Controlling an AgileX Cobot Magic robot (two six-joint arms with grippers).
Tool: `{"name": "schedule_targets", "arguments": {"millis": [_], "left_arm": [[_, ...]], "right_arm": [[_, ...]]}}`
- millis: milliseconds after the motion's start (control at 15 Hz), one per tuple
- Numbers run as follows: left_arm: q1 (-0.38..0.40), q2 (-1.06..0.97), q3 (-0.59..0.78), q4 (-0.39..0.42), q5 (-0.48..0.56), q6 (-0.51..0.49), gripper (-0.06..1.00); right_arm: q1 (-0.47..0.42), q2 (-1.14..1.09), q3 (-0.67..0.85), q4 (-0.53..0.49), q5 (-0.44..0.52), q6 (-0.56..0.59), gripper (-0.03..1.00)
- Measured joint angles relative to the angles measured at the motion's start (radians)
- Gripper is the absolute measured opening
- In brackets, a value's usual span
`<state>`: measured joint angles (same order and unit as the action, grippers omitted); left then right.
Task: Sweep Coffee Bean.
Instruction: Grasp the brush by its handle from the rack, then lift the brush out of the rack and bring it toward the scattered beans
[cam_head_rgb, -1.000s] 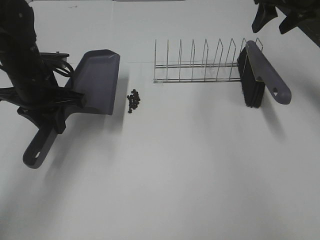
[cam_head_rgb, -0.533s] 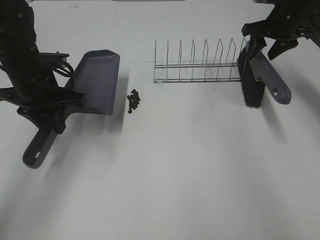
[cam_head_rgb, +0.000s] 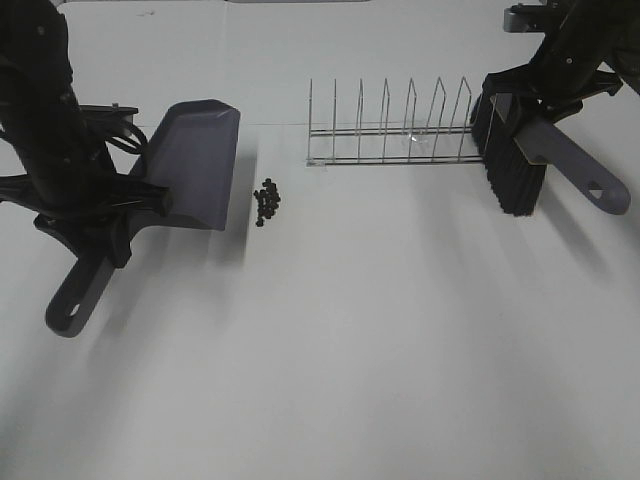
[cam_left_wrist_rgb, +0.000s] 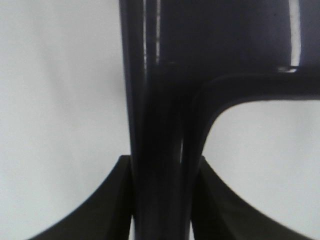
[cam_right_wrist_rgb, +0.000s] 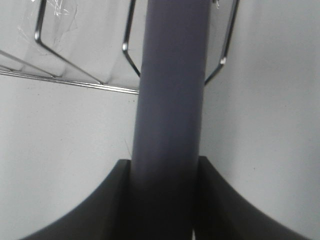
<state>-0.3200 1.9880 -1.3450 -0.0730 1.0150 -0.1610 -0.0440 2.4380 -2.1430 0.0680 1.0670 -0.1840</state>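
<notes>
Dustpan, grey-purple, on the left part of the desk, pan toward the far side, handle slanting back toward the near left. Held at that handle by the left gripper. Seen from the left wrist, dark fingers pressed to both sides of the glossy handle, clenched on it. Pan seemingly tipped, with a shadow along its right side; cannot tell whether its edge touches the desk.

Coffee bean cluster as one small dark heap on the bare desk, outside the pan, just beside the pan's edge that faces the middle, with a narrow strip of white between.

Wire rack at the far middle, a row of upright dividers on a low frame. Brush at the rack's right end, black bristles hanging down, grey-purple handle slanting out toward the right edge of the desk. Cannot tell whether the bristles touch the rack or the desk.

Right gripper on the brush handle close to the head. Seen from the right wrist, fingers clamped on both sides of the matte handle, rack wires just behind it.

Rack's left end well apart from the beans. Broad open desk between the beans and the brush and across the whole near half
</notes>
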Motion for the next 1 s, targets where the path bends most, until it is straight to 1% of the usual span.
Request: {"name": "schedule_targets", "arguments": {"millis": [133, 333, 600, 667, 800, 867, 1000], "left_arm": [[0.000, 0.000, 0.000, 0.000, 0.000, 0.000, 0.26], [0.000, 0.000, 0.000, 0.000, 0.000, 0.000, 0.26], [0.000, 0.000, 0.000, 0.000, 0.000, 0.000, 0.26], [0.000, 0.000, 0.000, 0.000, 0.000, 0.000, 0.26], [0.000, 0.000, 0.000, 0.000, 0.000, 0.000, 0.26], [0.000, 0.000, 0.000, 0.000, 0.000, -0.006, 0.26], [0.000, 0.000, 0.000, 0.002, 0.001, -0.015, 0.26]], "right_arm": [[0.000, 0.000, -0.001, 0.002, 0.001, 0.028, 0.27], [0.000, -0.020, 0.000, 0.005, 0.011, 0.046, 0.27], [0.001, -0.159, 0.000, 0.010, 0.022, 0.071, 0.27], [0.001, -0.198, 0.000, 0.023, 0.048, 0.072, 0.27], [0.001, -0.244, -0.001, 0.077, 0.143, 0.072, 0.27], [0.003, -0.250, -0.001, 0.096, 0.155, 0.072, 0.27], [0.013, -0.263, 0.000, 0.092, 0.159, 0.072, 0.27]]}}
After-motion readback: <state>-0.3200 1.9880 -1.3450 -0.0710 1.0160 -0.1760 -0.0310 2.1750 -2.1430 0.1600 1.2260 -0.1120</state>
